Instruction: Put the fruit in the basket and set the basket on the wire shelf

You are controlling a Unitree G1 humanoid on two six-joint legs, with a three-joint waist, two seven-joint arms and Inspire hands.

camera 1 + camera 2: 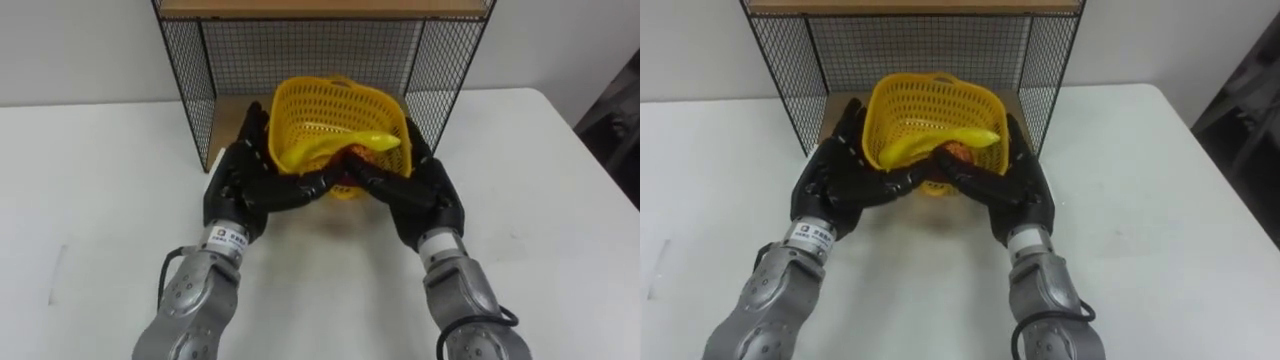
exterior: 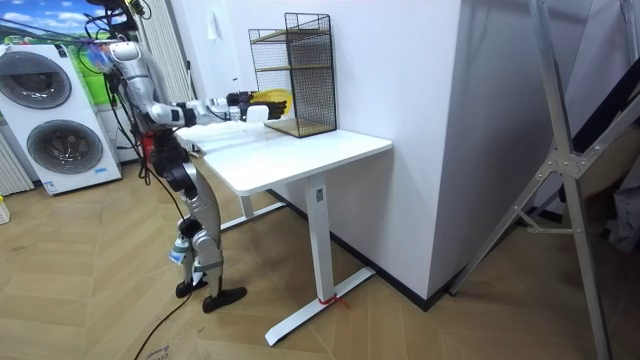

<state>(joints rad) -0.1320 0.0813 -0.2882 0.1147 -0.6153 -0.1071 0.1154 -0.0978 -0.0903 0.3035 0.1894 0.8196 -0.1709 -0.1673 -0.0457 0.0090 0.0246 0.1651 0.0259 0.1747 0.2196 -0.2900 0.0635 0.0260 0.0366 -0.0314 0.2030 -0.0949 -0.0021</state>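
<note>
— At the wire shelf's [image 1: 190, 90] open front, where's the basket [image 1: 330, 105]?
— Just before it, tilted, holding a banana [image 1: 335, 143] and a reddish fruit [image 1: 362, 153].
— Fingers [image 1: 250, 135]?
— Fairly straight; left hand [image 1: 245, 188] and right hand [image 1: 420, 190] cup its sides above the surface [image 1: 100, 200].

Head eyes close above basket [image 1: 330, 105]; room camera afar.

- The shelf [image 1: 300, 50] is cut off by the upper edge in both eye views.
- The lower part of the basket [image 1: 338, 105] is hidden behind the left hand [image 1: 240, 185] and the right hand [image 1: 420, 190].
- A red-orange fruit [image 1: 360, 152] is mostly covered by the hands; I cannot tell its kind.
- In the room view the basket's contents are too small to tell.
</note>
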